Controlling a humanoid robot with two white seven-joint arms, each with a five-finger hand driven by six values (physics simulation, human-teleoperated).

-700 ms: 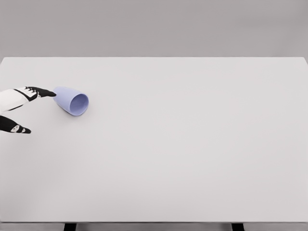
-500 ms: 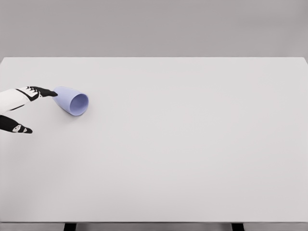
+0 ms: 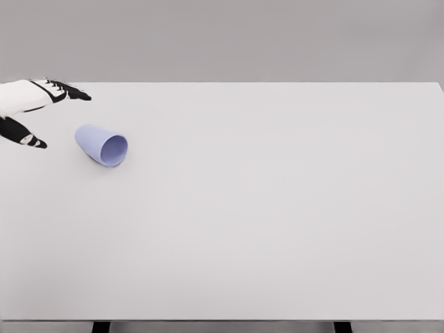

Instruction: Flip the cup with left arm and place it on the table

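A pale blue cup (image 3: 103,145) lies on its side on the white table (image 3: 277,208), at the left, with its open mouth turned toward the lower right. My left hand (image 3: 52,114) hovers up and to the left of the cup, apart from it. Its fingers (image 3: 69,91) are spread and the thumb (image 3: 28,139) points down toward the table; it holds nothing. The right arm does not show.
The table's far edge runs just behind the left hand, with a plain grey wall beyond. Two dark table legs show at the bottom edge.
The left hand has risen and drawn back from the cup's base toward the table's far left. The cup has stayed in place.
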